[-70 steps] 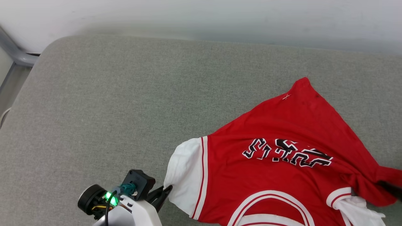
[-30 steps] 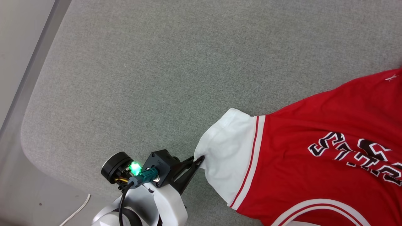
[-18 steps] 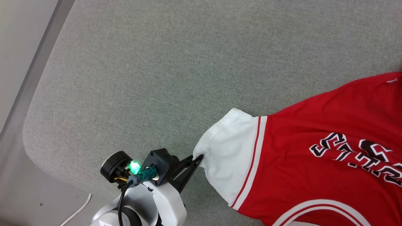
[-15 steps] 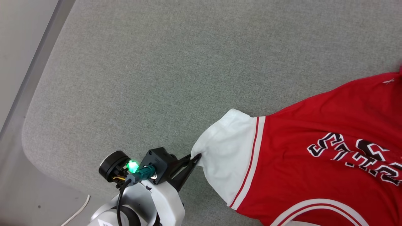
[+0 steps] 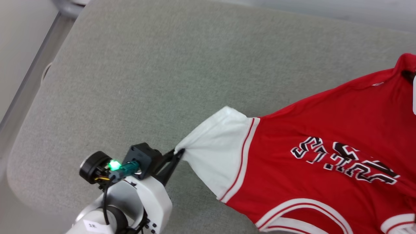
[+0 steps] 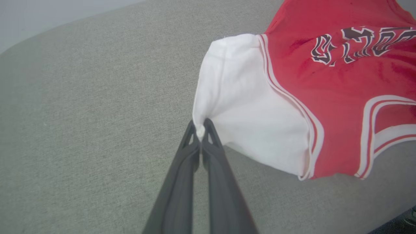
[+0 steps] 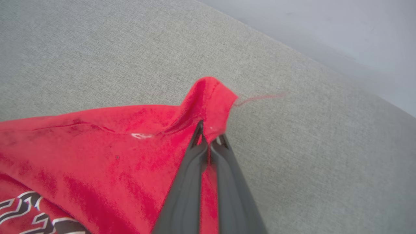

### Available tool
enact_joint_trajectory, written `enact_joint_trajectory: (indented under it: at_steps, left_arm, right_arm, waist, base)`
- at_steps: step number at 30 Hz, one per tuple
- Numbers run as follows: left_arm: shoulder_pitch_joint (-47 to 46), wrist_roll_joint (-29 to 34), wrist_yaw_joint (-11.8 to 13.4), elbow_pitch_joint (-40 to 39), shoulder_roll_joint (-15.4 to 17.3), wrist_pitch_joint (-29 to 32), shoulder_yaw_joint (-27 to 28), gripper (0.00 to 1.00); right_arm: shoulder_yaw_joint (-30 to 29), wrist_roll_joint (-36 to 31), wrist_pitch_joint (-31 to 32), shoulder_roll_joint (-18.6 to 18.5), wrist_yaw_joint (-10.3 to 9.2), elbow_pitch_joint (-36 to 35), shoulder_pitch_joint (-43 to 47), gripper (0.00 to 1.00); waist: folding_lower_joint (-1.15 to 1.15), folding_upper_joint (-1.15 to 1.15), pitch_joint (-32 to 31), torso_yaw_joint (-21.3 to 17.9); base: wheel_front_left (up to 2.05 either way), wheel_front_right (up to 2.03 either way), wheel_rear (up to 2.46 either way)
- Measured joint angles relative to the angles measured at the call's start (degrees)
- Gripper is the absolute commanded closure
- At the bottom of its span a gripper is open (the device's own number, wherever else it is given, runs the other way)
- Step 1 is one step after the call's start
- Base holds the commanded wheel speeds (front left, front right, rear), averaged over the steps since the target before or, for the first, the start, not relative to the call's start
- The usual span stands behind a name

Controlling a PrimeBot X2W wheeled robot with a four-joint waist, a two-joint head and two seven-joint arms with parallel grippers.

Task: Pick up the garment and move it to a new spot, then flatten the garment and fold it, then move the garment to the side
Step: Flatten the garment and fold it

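The garment [image 5: 325,136] is a red jersey with white sleeves and black-and-white lettering, spread over the right half of a grey cushion. My left gripper [image 5: 178,152] is shut on the edge of the white sleeve [image 5: 214,152]; in the left wrist view the two fingers pinch a fold of that sleeve [image 6: 250,107] at the left gripper [image 6: 200,127]. My right gripper [image 7: 208,133] is shut on a raised red corner of the garment [image 7: 208,97], which stands up at the far right of the head view. The jersey's lower part runs out of view.
The grey cushion [image 5: 146,71] reaches far to the left and back of the jersey. Its rounded left edge drops to a pale floor [image 5: 19,48] with a grey rail. A pale wall [image 7: 325,29] lies behind the cushion.
The camera has swung between frames. My left gripper has kept its hold on the sleeve and drawn it leftward, stretching the jersey. The raised red corner at the right has come into view.
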Motion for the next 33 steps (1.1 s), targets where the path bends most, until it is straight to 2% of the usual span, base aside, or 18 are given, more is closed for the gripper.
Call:
enact_joint_trajectory:
  at_steps: [8,15,23,33]
  left_arm:
    - [-0.08,-0.03,2.56,-1.33,2.7,0.09,4.13,1.0]
    - [-1.49,0.8,4.79,-2.72,4.78,-0.98,8.04,1.0]
    - [-4.43,2.89,8.14,-6.0,6.34,-3.03,12.99,1.0]
    - [-7.26,5.31,11.73,-11.41,7.57,-4.83,17.49,1.0]
  right_arm:
    - [-1.62,1.48,-6.59,-0.42,0.0,-3.2,1.97,1.0]
    - [-3.69,1.75,-9.89,-0.35,0.0,-7.72,5.39,1.0]
    - [-8.61,1.75,-11.56,0.37,0.02,-15.99,9.46,1.0]
    - [-14.56,-0.21,-11.16,3.37,0.02,-26.3,14.37,1.0]
  waist:
    - [0.0,0.0,-5.98,-4.23]
    - [0.0,0.0,-10.37,-8.04]
    - [0.0,0.0,-14.82,-11.62]
    - [0.0,0.0,-18.09,-15.27]
  base:
    - [0.0,0.0,0.0]
    - [0.0,0.0,0.0]
    - [0.0,0.0,0.0]
    - [0.0,0.0,0.0]
